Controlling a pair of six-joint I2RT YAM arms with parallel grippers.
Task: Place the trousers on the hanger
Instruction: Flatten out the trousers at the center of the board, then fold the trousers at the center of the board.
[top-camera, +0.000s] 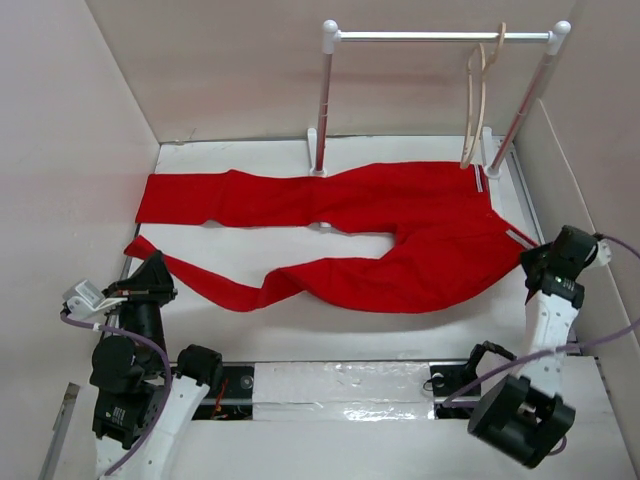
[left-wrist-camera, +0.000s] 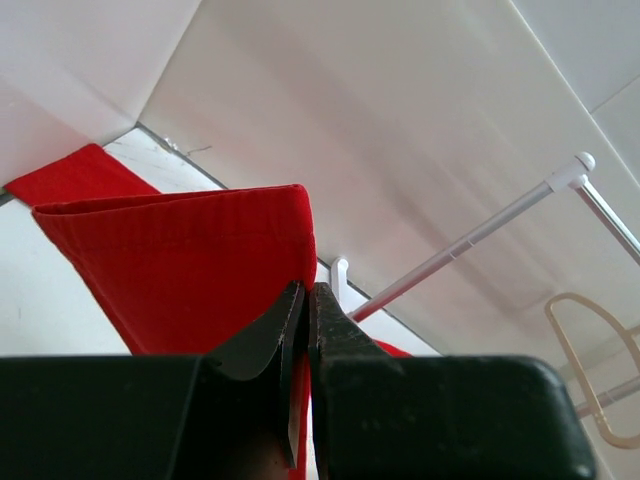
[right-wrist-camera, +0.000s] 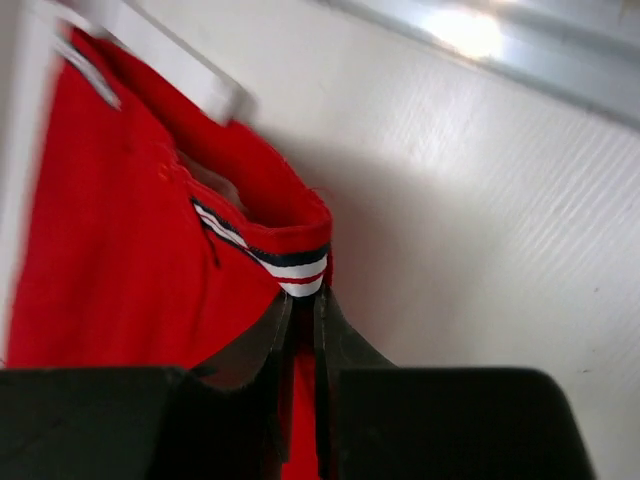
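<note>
Bright red long-legged cloth trousers (top-camera: 400, 230) are lying across the white table (top-camera: 285, 250), stretching between both claws. The left claw (left-wrist-camera: 303, 300) is pinching a leg cuff, and the right claw (right-wrist-camera: 300, 305) is pinching the striped waistband. A thin beige wooden hanger (top-camera: 481, 110) is hanging beyond the right claw.

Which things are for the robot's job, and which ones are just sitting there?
For the job:
the trousers
the hanger
the left gripper, pinching a leg end
the right gripper, pinching the waistband

Just there:
the rack, with the hanger hooked on its bar
the table
</note>
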